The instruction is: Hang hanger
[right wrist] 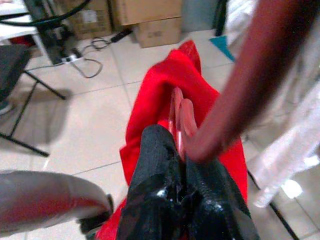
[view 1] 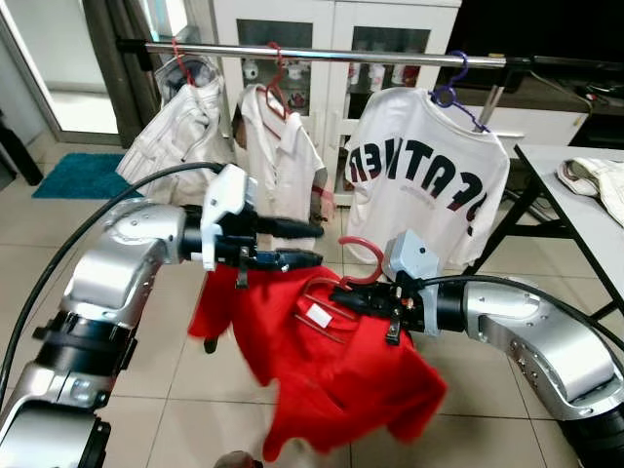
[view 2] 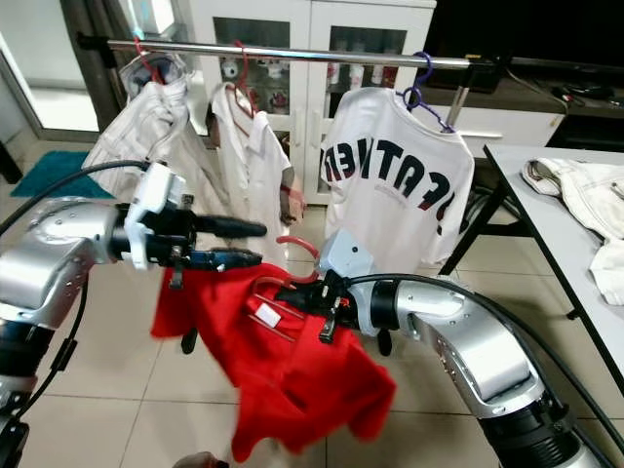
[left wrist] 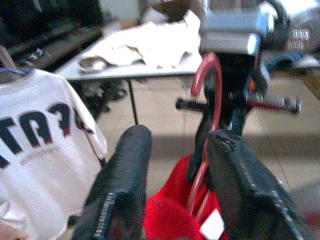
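Right claw pinches curved red hanger bearing limp red shirt; left claw gapes.

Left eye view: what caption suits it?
Right gripper holds red hanger with red shirt below clothes rail.

White T-shirt on the rail: large dark block letters across its back, reading mirrored and partly folded, so I could not make out the word. Smaller line beneath, illegible. White tag on the red garment: blank to me.
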Robot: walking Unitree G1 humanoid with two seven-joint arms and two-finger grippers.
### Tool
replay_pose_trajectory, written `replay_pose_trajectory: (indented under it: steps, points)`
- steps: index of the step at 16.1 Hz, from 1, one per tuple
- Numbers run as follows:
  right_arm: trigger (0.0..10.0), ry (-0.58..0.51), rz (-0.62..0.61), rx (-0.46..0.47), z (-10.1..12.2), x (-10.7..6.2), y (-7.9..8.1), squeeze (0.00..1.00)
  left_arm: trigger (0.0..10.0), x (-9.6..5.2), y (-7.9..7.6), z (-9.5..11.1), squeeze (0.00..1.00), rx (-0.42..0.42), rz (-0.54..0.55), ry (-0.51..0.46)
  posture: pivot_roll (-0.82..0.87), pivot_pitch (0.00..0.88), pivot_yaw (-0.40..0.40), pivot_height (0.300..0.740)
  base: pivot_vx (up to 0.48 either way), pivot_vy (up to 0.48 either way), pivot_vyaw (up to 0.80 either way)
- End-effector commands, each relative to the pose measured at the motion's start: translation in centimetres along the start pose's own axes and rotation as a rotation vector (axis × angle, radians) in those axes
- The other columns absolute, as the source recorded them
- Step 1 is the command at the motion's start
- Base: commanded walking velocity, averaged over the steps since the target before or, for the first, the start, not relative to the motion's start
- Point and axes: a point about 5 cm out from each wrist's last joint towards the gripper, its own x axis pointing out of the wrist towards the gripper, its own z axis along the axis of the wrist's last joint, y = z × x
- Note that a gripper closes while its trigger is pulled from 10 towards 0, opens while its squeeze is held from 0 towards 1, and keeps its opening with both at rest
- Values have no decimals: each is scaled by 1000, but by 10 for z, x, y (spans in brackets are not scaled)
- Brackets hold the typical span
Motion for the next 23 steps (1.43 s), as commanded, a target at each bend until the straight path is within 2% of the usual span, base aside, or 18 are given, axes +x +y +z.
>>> replay_pose_trajectory:
  steps: [1,3,4,5,6,7,8,10,11,12,13,15,16,17,20,23]
  points:
    - [0,-19,-32,-4,1,-2,-2,0,10000,0,-1,6,1000,10,15,-25,14,0,12,740,0,0,0]
    - [0,-20,-93,20,-3,0,-3,0,10000,-3,-2,9,1000,6,81,-57,19,0,7,740,0,0,0]
    - [0,-17,-172,46,-9,1,-8,0,10000,-6,3,9,1000,8,209,-76,25,0,5,740,0,0,0]
    - [0,-6,-286,94,-19,0,-14,0,10000,-12,8,-4,1000,-17,417,-46,37,0,3,740,0,0,0]
    - [0,12,-390,148,-29,-2,-18,0,10000,-18,9,-23,1000,-75,590,38,37,0,3,740,0,0,0]
    - [0,9,-445,183,-34,-3,-19,0,10000,-21,4,-30,118,-113,635,23,39,0,9,740,0,0,0]
    - [0,-7,-565,252,-44,-3,-21,0,10000,-28,-14,-51,0,-184,736,6,36,0,13,740,0,0,0]
    - [0,-11,-670,305,-52,-3,-24,0,10000,-35,-24,-67,0,-233,868,24,27,0,-12,740,0,0,0]
    - [0,-22,-760,344,-57,-4,-28,0,10000,-38,-34,-79,0,-265,966,53,26,0,-10,740,0,0,0]
    - [0,-22,-760,344,-57,-4,-28,0,10000,-38,-34,-79,0,-265,966,53,26,0,-10,740,0,0,0]
    - [10000,-64,-886,392,-62,-8,-35,0,10000,-31,-41,-82,0,-260,1010,59,31,0,-7,740,0,0,0]
    - [10000,-116,-978,483,-61,-8,-43,0,10000,-27,-41,-78,0,-204,1036,43,28,0,-4,740,0,0,0]
    - [10000,-116,-978,483,-61,-8,-43,0,10000,-27,-41,-78,0,-204,1036,43,28,0,-4,740,0,0,0]
    - [10000,-187,-1002,464,-46,-7,-47,0,10000,-30,-37,-75,0,-201,1076,23,15,0,7,740,285,0,0]
    - [10000,-281,-1010,444,-36,-9,-47,0,10000,-28,-38,-76,0,-196,1091,33,17,0,16,740,298,0,0]
    - [10000,-310,-970,403,-27,-3,-46,0,10000,-25,-34,-72,0,-191,1089,25,5,0,17,740,328,0,0]
